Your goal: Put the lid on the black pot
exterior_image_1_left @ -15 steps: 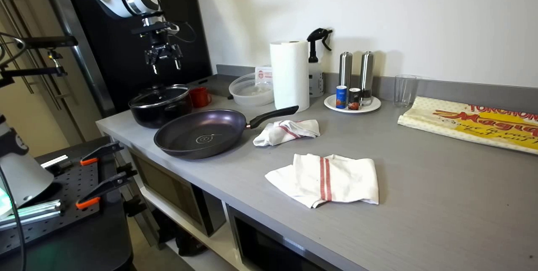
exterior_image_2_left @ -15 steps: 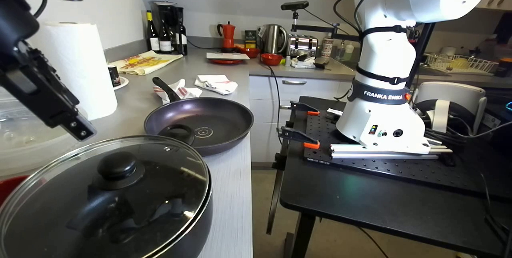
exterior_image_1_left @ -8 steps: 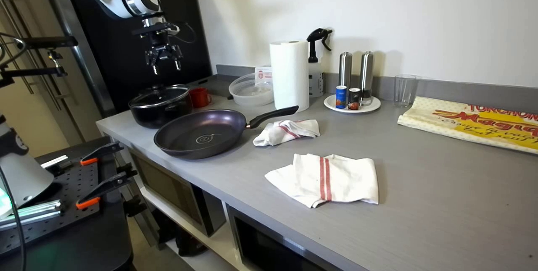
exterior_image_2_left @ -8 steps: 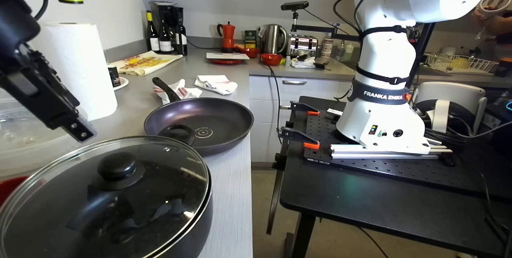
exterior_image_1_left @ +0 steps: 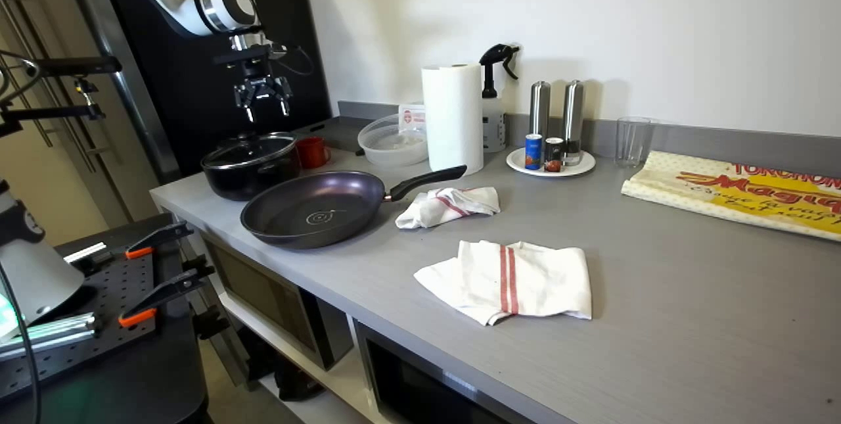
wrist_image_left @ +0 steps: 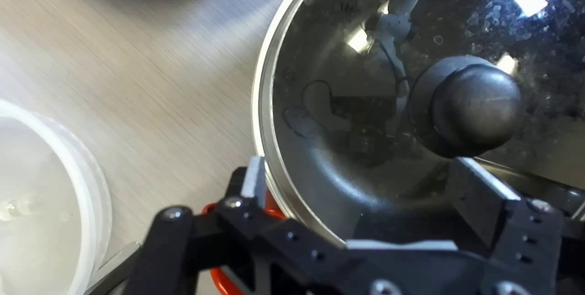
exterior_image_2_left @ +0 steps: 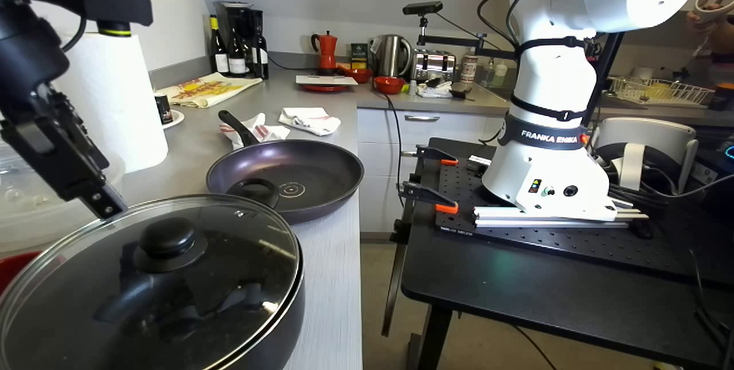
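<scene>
Two fingers (wrist_image_left: 477, 206), spread wide, hang above one glass lid (exterior_image_2_left: 152, 289) resting on one black pot (exterior_image_1_left: 240, 182).

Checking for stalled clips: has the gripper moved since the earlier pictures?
Yes. Judged against the paper towel roll in an exterior view, the gripper now shows slightly lower and closer to that roll in the image.

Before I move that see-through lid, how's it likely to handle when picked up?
The lid will probably feel stiff, with its metal-coloured rim running around what looks like glass. Its glossy, reflective surface may be slippery, so the raised black knob likely gives the better hold. Being glass-like, it could also crack if dropped.
</scene>
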You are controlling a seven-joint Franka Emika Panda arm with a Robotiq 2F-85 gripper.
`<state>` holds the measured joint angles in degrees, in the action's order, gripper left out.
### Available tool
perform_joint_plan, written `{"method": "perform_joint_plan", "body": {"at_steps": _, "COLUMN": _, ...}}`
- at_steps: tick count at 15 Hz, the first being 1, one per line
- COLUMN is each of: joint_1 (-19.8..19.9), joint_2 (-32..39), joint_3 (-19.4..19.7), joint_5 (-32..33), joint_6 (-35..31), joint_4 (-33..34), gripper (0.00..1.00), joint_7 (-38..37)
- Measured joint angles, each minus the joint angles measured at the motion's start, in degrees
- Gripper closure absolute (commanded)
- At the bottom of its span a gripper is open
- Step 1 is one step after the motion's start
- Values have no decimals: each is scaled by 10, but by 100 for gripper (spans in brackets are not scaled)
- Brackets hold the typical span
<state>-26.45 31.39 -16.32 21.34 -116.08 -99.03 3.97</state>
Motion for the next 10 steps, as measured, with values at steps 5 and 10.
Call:
{"method": "perform_joint_plan", "body": {"at_steps": 5, "joint_1": 14, "joint_2": -13, "joint_3": 0, "joint_5": -21, "joint_6": -77, "joint_4": -47, "gripper": 0, "joint_7": -1}}
{"method": "perform_joint_plan", "body": {"at_steps": 10, "joint_1": 28, "joint_2": -36, "joint_3": -1, "joint_5": -43, "joint_6": -124, "joint_4": -84, "gripper": 0, "joint_7": -1}}
